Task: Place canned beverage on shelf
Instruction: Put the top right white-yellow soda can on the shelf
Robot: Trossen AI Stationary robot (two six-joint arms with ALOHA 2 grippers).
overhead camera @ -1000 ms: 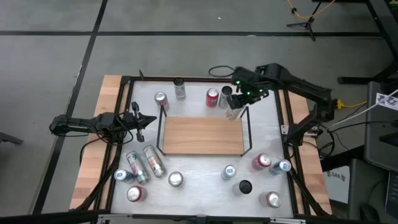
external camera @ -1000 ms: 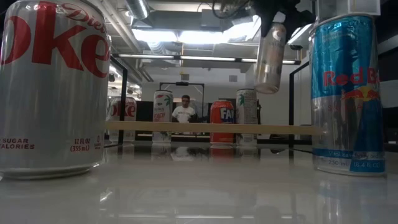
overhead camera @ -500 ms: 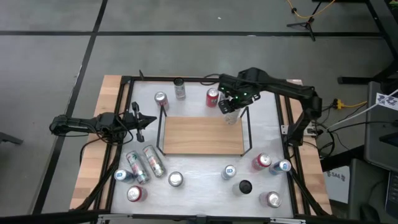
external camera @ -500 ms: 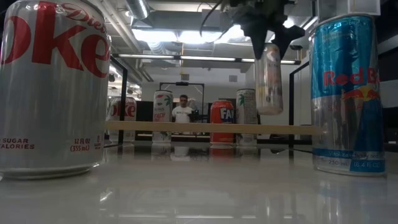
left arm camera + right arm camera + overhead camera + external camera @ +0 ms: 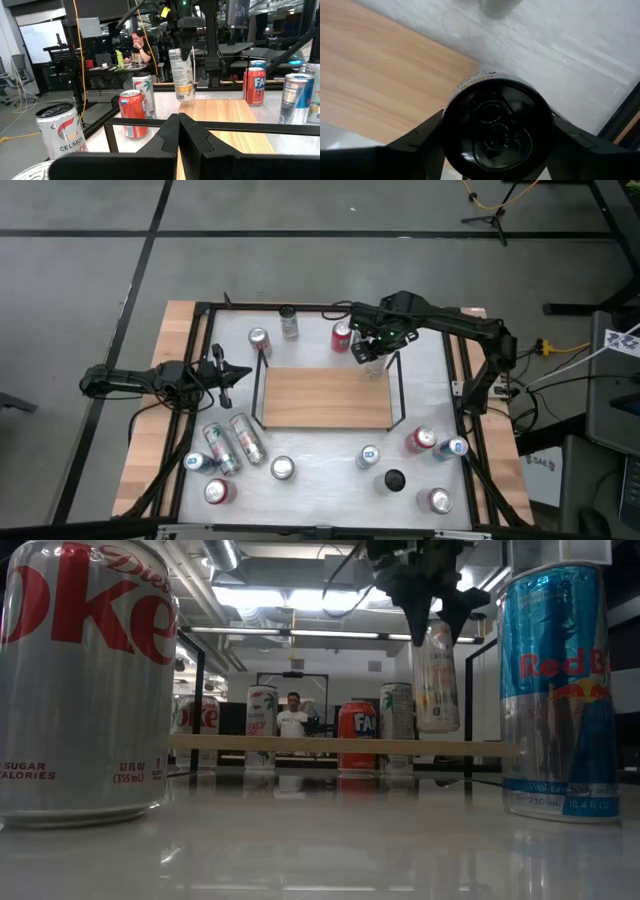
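the can (image 5: 437, 680) hangs upright in the right gripper (image 5: 428, 602), fingers part-spread and clamped on its top end, just above the far right corner of the shelf (image 5: 325, 398). a second ago it was tilted and higher, out beyond the shelf's far edge; now it has swung over the board's corner and dropped closer to the wood, so the placing looks nearly done, with only the last lowering and release left. its long axis runs straight up and down, lid up toward the wrist, base toward the board, not yet touching. the left gripper (image 5: 222, 372) waits closed and empty, left of the shelf.
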